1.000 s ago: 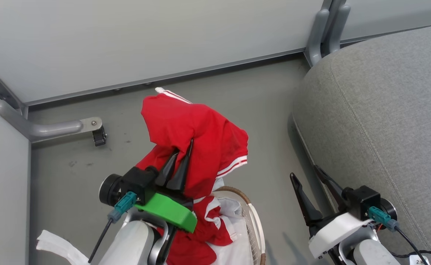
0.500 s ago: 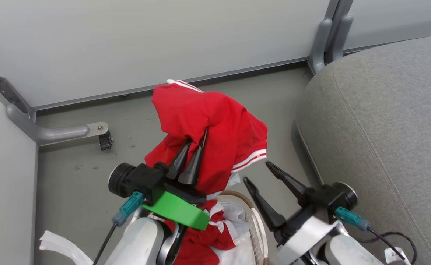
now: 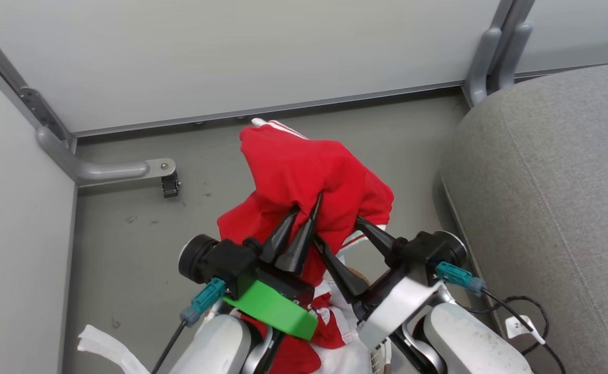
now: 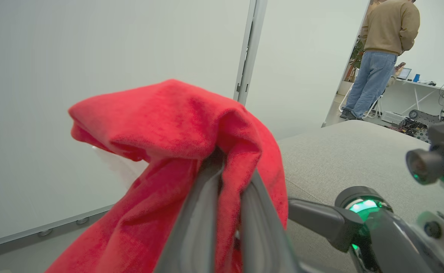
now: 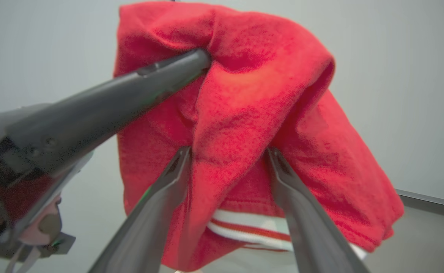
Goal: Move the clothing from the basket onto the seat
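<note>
The basket (image 3: 374, 358) was largely hidden beneath both forearms and cut off by the lower edge of the head view; a sliver of perforated white wall was made out there. Its contents could not be fully assessed, though red and white fabric was seen bunched between the two arms.

The clothing (image 3: 309, 171) under inspection, a red garment with a white-striped hem, was found held up above the basket, over the grey floor (image 3: 127, 244); it was not on the seat (image 3: 553, 197), which stood just to the right and apart from it.

The left gripper (image 3: 308, 201) was found pinched tight on a fold of the garment, with cloth draped over it; in the left wrist view its tips were buried in the fabric. The right gripper (image 3: 336, 228) was held wide, one finger on either side of a hanging fold; whether those fingers touched the cloth could not be determined.

A white sheet (image 3: 101, 348) was noted at lower left, partly cut off; a metal bracket (image 3: 117, 170) was noted at the foot of the wall. A person (image 4: 381, 57), cropped by the top of the frame, was observed standing beyond the seat in the left wrist view.
</note>
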Available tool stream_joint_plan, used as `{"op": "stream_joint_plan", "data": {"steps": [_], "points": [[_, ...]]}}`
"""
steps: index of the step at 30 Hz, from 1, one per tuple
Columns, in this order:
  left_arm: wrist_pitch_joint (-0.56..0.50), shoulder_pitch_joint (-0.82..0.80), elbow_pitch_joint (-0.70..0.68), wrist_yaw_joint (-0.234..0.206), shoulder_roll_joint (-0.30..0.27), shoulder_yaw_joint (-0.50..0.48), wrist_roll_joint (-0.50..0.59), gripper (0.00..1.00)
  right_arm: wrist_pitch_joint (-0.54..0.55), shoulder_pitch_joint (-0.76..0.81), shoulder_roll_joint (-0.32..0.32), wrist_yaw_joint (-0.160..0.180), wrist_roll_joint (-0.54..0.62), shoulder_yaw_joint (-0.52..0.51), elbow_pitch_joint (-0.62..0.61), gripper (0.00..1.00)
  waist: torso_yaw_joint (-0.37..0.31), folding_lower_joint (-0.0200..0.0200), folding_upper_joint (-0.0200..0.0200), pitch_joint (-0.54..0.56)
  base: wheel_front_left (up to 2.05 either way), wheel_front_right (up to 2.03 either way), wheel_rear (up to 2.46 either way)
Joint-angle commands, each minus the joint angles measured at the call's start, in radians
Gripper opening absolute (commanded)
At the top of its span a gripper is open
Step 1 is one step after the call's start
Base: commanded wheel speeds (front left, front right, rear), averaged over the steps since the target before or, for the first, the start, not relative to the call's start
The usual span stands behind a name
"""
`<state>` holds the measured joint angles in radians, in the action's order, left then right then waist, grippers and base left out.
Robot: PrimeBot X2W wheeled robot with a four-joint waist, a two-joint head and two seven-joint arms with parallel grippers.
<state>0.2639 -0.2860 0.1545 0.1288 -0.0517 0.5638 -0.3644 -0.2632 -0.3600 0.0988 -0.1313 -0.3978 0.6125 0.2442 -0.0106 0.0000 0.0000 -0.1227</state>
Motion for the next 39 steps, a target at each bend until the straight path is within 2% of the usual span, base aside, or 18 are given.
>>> {"op": "stream_joint_plan", "data": {"steps": [1,3,4,5,9,12,13,14,15,21,31,39], "points": [[0.001,-0.006,-0.007,0.003,0.0,0.007,-0.008,0.0,-0.002,-0.018,-0.006,0.001,0.0,0.009,0.022,1.0,0.016,0.0,0.0,-0.005,0.0,0.0,0.0],[0.001,-0.004,-0.01,0.003,0.001,0.027,-0.023,0.0,-0.002,-0.035,-0.014,0.001,0.004,0.017,0.049,1.0,0.026,0.0,0.0,-0.008,0.0,0.0,0.0],[0.001,-0.002,-0.009,0.003,0.001,0.037,-0.03,0.0,-0.002,-0.043,-0.018,0.001,0.004,0.022,0.059,0.46,0.031,0.0,0.0,-0.009,0.0,0.0,0.0],[0.001,-0.001,-0.008,0.003,0.001,0.042,-0.035,0.0,-0.002,-0.048,-0.021,0.001,0.004,0.029,0.067,0.0,0.035,0.0,0.0,-0.01,0.0,0.0,0.0],[0.001,0.001,-0.008,0.003,0.001,0.061,-0.043,0.0,-0.002,-0.066,-0.025,0.001,-0.022,0.053,0.095,0.0,0.047,0.0,0.0,-0.013,0.0,0.0,0.0],[0.001,0.019,-0.016,0.003,0.001,0.036,-0.022,0.0,-0.002,-0.047,-0.02,0.001,-0.024,0.029,0.08,0.0,0.04,0.0,0.0,-0.014,0.0,0.0,0.0],[0.001,0.024,-0.019,0.003,0.001,0.028,-0.016,0.29,-0.002,-0.039,-0.017,0.001,-0.018,0.022,0.075,0.0,0.035,0.0,0.0,-0.014,0.0,0.0,0.0],[0.001,0.029,-0.02,0.003,0.001,0.025,-0.012,0.72,-0.002,-0.029,-0.013,0.001,-0.013,0.015,0.07,0.0,0.026,0.0,0.0,-0.015,0.0,0.0,0.0],[0.001,0.032,-0.019,0.003,0.001,0.019,-0.005,1.0,-0.002,-0.023,-0.01,0.001,-0.008,0.009,0.066,0.0,0.018,0.0,0.0,-0.015,0.0,0.0,0.0],[0.001,0.047,-0.023,0.003,0.001,-0.03,0.037,1.0,-0.002,0.028,0.003,0.001,0.009,-0.039,0.04,0.0,-0.074,0.0,0.0,-0.014,0.0,0.0,0.0],[0.0,0.053,-0.002,0.003,-0.01,-0.053,0.063,1.0,-0.002,0.092,0.002,0.001,0.003,-0.117,0.004,0.0,-0.353,0.0,0.0,-0.033,0.0,0.0,0.0],[0.0,0.036,0.02,0.003,-0.032,-0.042,0.078,1.0,-0.002,0.135,-0.013,0.001,-0.006,-0.174,0.005,0.0,-0.519,0.0,0.0,-0.053,0.0,0.0,0.0]]}}
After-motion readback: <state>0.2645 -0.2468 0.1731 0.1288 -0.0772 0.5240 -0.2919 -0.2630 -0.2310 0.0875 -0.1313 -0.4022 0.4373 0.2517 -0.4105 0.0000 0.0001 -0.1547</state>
